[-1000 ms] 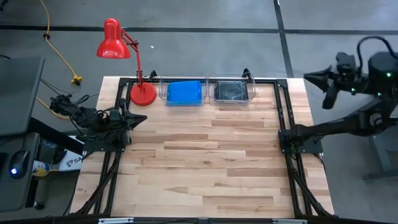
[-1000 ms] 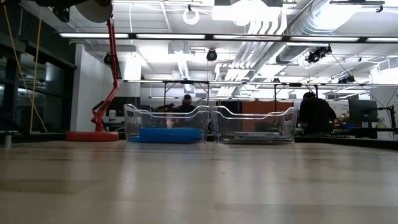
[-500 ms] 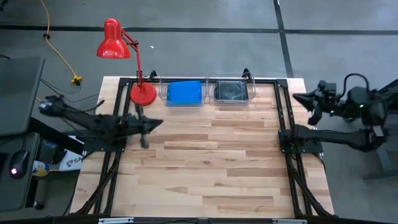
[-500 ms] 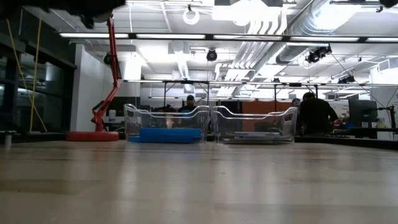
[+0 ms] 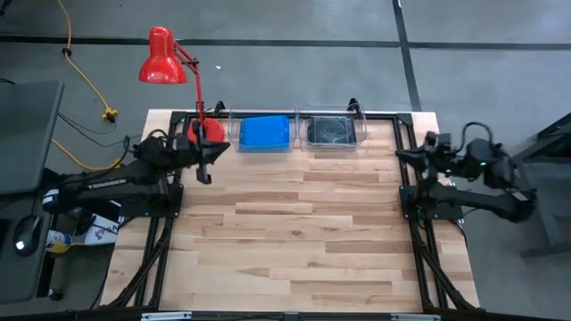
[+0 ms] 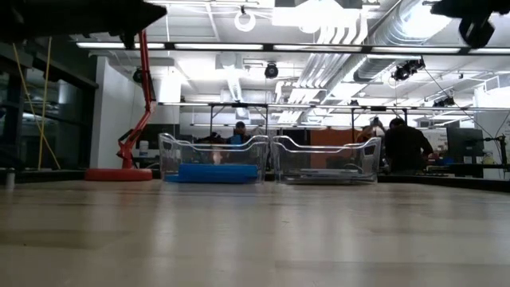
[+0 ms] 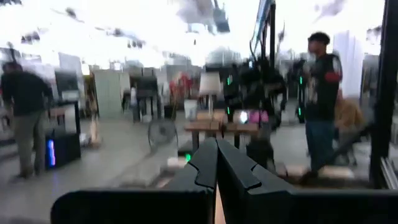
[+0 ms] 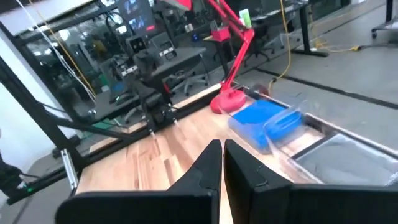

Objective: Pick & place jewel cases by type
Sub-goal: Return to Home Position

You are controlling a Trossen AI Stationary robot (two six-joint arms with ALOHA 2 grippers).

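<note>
On my overhead feed the left gripper (image 5: 212, 153) hangs over the light wooden bench (image 5: 294, 241) at about ten o'clock, right by the round base of the red desk lamp (image 5: 204, 134). Its wrist camera shows the two dark fingers (image 7: 205, 163) pressed together with nothing between them. At twelve o'clock, along the far edge of the bench, two clear rectangular plastic bins sit side by side and nearly touching. The left clear bin (image 5: 234, 130) holds the flat square bright blue jewel cases (image 5: 264, 132), lying flat on its floor; from bench level I read them as a low blue slab (image 6: 217, 173) but cannot count them. The right clear bin (image 5: 361, 125) holds the smoky dark grey jewel cases (image 5: 331, 131), also flat. The right gripper (image 5: 406, 155) hovers at about two o'clock over the bench's right edge, pointing inward, its fingers (image 8: 210, 163) drawn to a narrow slit and holding nothing. A person (image 6: 405, 147) stands in the room beyond the bench.
</note>
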